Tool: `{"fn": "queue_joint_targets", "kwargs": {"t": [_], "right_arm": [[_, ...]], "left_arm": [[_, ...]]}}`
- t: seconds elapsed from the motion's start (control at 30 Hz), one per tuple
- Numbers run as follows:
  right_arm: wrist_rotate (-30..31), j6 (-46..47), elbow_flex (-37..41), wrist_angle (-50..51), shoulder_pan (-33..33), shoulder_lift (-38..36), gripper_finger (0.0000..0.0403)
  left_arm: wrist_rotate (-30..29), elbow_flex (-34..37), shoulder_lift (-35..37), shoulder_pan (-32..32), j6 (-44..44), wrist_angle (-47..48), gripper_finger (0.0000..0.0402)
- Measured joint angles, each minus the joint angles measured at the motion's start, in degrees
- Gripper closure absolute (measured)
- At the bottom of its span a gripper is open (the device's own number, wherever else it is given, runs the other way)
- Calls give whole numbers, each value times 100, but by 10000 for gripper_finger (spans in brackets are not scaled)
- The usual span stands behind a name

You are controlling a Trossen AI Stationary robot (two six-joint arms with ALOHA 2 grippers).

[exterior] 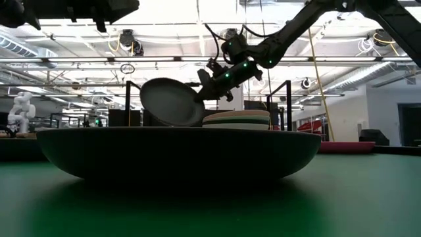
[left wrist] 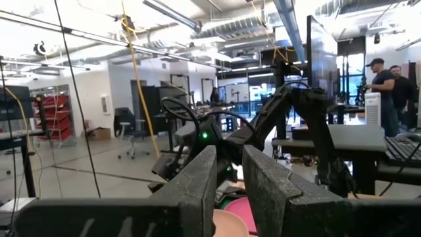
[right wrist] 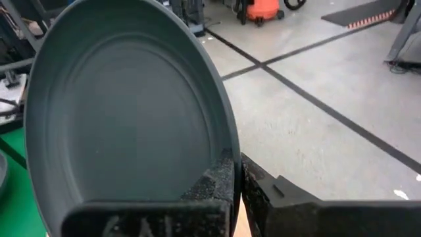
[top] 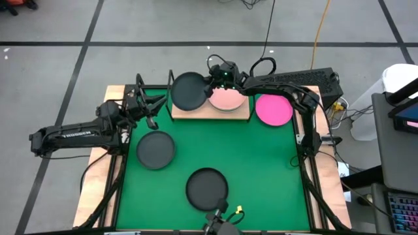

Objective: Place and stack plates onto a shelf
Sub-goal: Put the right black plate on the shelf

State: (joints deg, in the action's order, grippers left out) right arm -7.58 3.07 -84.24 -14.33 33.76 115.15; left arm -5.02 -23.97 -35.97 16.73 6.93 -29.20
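**One dark plate pinched at its rim above the shelf**

One dark plate (top: 188,91) is clamped by the right gripper (top: 210,88), whose two fingers (right wrist: 217,187) are squeezed tight on the plate's edge, one on each face of the rim. In the low view the plate hangs tilted, its near edge dipping, raised off the board and just beside the stack. Seen from above, it sits over the left half of the shelf (top: 210,115), the light-wood board at the far side of the table, framed by thin black wire uprights.

On the right half of the shelf rests a stack of plates (exterior: 235,120) topped by a light pink plate (top: 226,99); the low view shows pale green and dark layers beneath it. The right gripper hovers partly over this stack's far-left edge.

The left gripper (top: 151,111) is off to the left of the shelf, above the green mat's (top: 261,170) far-left corner. Its fingers (left wrist: 197,187) stand slightly apart with nothing between them.

Beyond the shelf's right end a magenta plate (top: 273,109) lies flat on the mat. Two more dark plates lie on the mat: one at left (top: 155,149), below the left gripper, and one near the front centre (top: 207,189). People stand in the room beyond, in the left wrist view.
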Motion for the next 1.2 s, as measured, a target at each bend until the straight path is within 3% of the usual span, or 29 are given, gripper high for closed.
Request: {"fn": "queue_joint_targets", "kwargs": {"t": [0.6,0.83,1.2], "right_arm": [[178,-163,-1,-173,0,382,395],[495,-340,2,-116,4,383,368],[484,-487,6,-59,5,383,335]], "left_arm": [[39,0,-1,-11,-236,-52,321],[42,0,-1,-15,-297,-53,321],[42,0,-1,-15,-303,-56,321]]}}
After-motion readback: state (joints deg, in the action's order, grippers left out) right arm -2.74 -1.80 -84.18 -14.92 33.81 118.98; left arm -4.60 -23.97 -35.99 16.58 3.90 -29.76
